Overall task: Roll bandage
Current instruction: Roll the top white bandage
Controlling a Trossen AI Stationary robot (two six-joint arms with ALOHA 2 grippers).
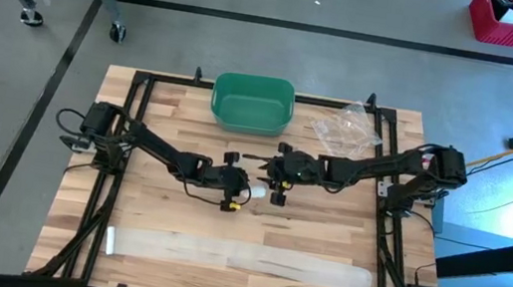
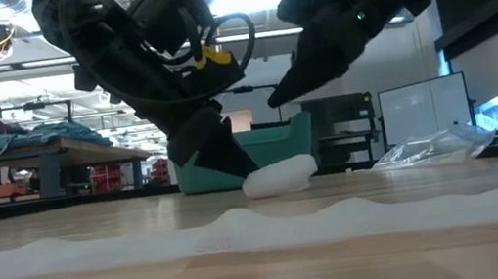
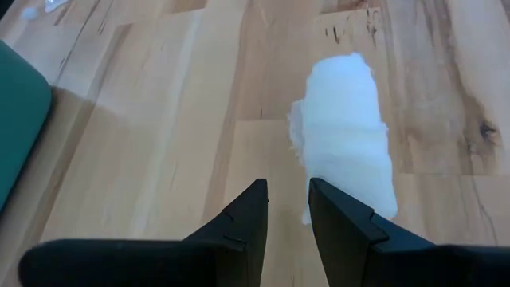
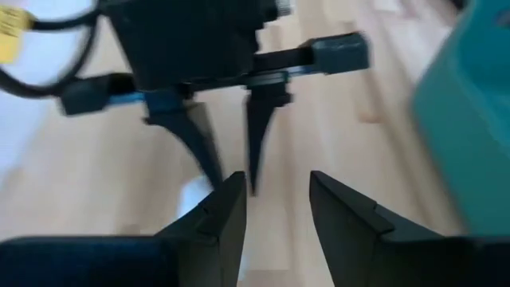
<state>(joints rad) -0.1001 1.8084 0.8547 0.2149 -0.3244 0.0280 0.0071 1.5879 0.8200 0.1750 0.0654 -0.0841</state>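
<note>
Pale wooden slatted desk [image 1: 165,221] on grey concrete floor [image 1: 24,81], flat white gauze strip [image 1: 240,259] along its near edge, green plastic bin [image 1: 253,102] at far edge (crumpled clear bag [image 1: 347,128] beside), small white bandage roll [image 1: 257,192] mid-desk, left gripper [image 1: 249,185] and right gripper [image 1: 270,174] above it, fingers parted, empty.

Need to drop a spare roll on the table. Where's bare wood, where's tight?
Free: the bare wood between the flat bandage strip and the two arms, and the table's left edge. Crowded: centre, where left gripper, right gripper and rolled bandage meet; green bin and plastic bag behind.
</note>
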